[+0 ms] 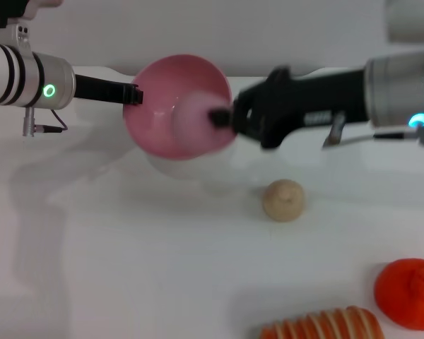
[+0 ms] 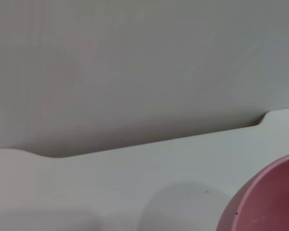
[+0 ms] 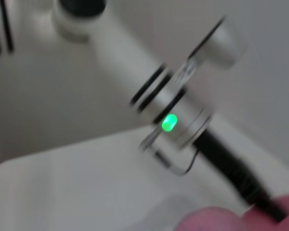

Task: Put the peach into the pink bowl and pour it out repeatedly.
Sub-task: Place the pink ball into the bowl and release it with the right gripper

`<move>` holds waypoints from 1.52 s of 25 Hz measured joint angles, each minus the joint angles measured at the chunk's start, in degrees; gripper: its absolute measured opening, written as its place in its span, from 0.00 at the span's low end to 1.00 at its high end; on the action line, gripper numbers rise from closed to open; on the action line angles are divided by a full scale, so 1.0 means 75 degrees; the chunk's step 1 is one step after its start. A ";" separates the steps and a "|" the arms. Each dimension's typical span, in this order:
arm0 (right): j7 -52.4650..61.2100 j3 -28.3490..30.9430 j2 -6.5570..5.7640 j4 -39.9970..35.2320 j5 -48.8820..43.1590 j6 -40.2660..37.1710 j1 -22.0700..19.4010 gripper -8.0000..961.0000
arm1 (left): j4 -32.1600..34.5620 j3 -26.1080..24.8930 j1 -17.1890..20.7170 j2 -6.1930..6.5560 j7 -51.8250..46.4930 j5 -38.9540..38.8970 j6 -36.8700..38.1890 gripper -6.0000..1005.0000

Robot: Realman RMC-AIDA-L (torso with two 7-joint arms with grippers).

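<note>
Pink bowl tilted, rim pinched by left tool; right tool grips peach above it.

Table: white, smooth surface; its far edge meets a pale wall.
Beige lump: round, bun-like, alone near the table's middle.
Orange fruit: bright, tangerine-like, near the right edge, well apart from the lump.
Striped item: orange and cream bands, possibly a toy bread; cut off at the bottom, just beside the orange fruit.
</note>
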 joint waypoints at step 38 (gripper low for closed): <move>-0.1645 0.0209 -0.0011 0.1171 0.0812 0.2221 0.0024 0.65 | 0.0018 0.0093 -0.0042 0.0003 0.0063 -0.0151 -0.0618 0.05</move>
